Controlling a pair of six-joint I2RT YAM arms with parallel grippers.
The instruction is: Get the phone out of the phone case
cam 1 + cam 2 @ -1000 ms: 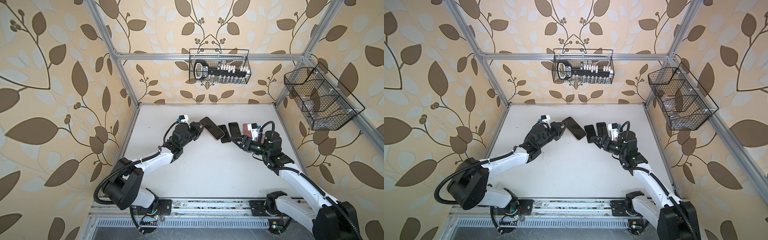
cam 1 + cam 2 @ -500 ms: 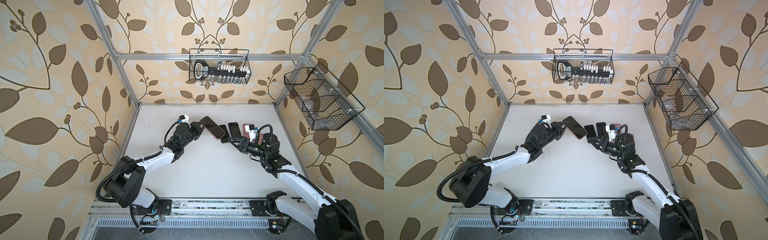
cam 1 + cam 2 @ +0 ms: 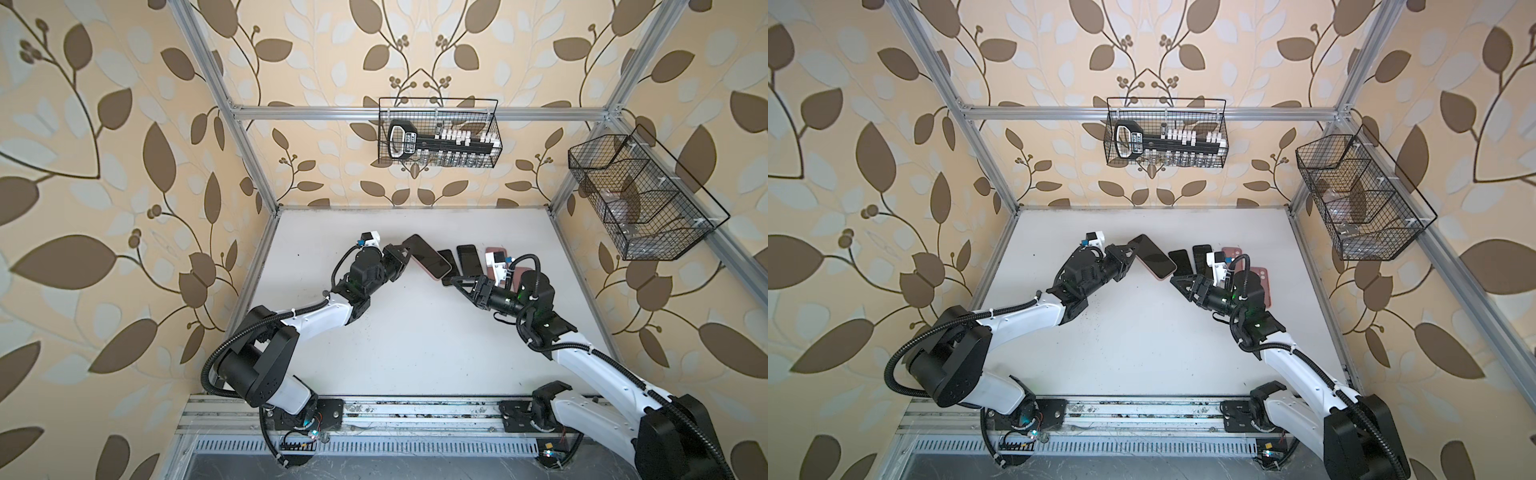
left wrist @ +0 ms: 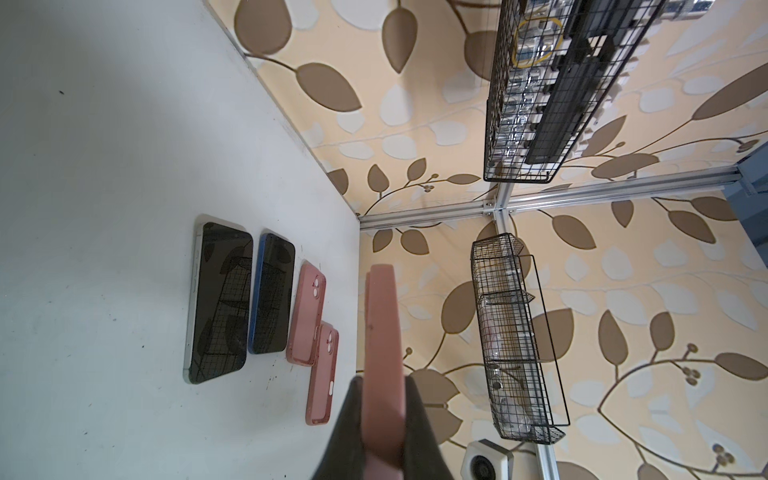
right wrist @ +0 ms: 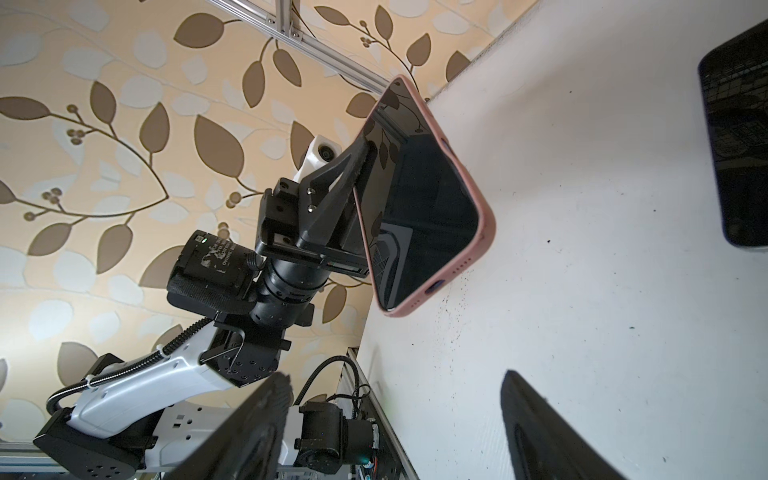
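**Left arm** (image 3: 316, 320): position unchanged from one second ago. The left jaws pinch the phone case (image 5: 486, 224) across its thickness, one finger on the screen side and one on the back. In the left wrist view the pink edge of the case (image 4: 382, 324) sits clamped between both fingers (image 4: 353, 415). The phone (image 5: 415, 208) is still seated in the case. The assembly is held tilted just above the centre of both top views (image 3: 428, 259) (image 3: 1152, 261), in the same place as before. Whether its lower end touches the surface (image 3: 415, 353) cannot be told.

**Right arm** (image 3: 582, 361): it has advanced toward the left of the frame. One second ago the right jaws stood further right, over the items lying flat. They now end just beside the lower right end of the cased phone. The right jaws are spread with nothing between them. In the right wrist view both fingers (image 5: 257, 415) stand well apart at the bottom of the frame.

**Surface items:** two dark phones (image 4: 218, 299) (image 4: 272, 291) and two pink cases (image 4: 307, 311) (image 4: 324, 374) lie side by side, not moved.
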